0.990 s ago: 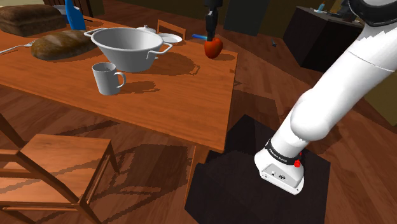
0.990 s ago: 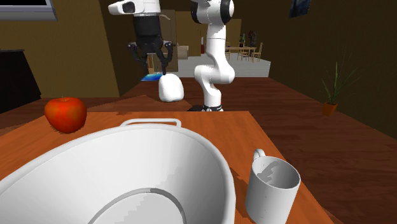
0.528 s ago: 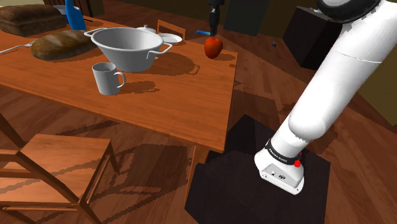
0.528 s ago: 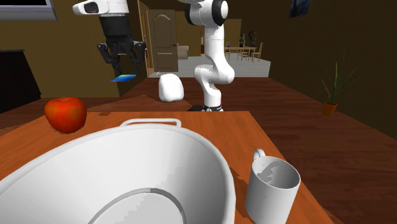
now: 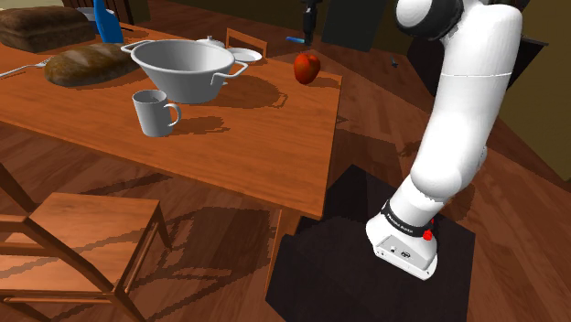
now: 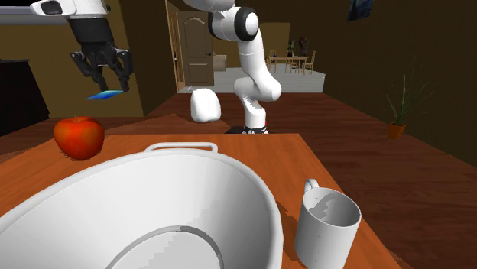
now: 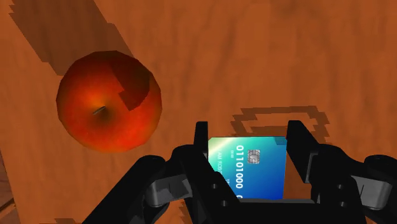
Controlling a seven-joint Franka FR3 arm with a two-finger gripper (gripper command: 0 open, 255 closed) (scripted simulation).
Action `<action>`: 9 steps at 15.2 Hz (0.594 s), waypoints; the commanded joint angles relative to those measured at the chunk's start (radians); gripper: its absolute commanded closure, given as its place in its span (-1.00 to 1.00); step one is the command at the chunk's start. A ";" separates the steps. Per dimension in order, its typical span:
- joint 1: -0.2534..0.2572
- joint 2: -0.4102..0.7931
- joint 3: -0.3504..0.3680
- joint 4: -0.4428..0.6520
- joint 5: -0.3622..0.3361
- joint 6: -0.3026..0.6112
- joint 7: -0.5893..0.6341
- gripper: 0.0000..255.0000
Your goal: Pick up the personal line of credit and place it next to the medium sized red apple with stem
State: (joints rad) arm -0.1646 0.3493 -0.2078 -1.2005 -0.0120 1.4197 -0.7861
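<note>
Now hovers over wooden table, up beside red apple. Grips blue credit card with black gripper, one finger pressed on each opposite edge of card. Holds card flat, chip and digits facing wrist camera. Carries card in air, higher than apple, touching neither apple nor table. Throws shadow on apple. Sits near table corner, apple upright with stem on top. Leaves white bowl and white mug well apart from apple.
</note>
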 commanded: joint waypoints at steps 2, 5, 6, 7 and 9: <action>-0.011 0.017 -0.004 -0.001 0.003 0.019 -0.015 1.00; -0.008 0.003 -0.003 -0.062 0.000 0.066 -0.012 1.00; -0.007 -0.001 -0.003 -0.081 0.000 0.081 -0.010 1.00; -0.006 -0.004 -0.003 -0.099 -0.001 0.096 -0.009 1.00; -0.004 -0.009 -0.002 -0.135 -0.002 0.126 -0.007 1.00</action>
State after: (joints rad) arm -0.1691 0.3417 -0.2103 -1.3177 -0.0138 1.5299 -0.7938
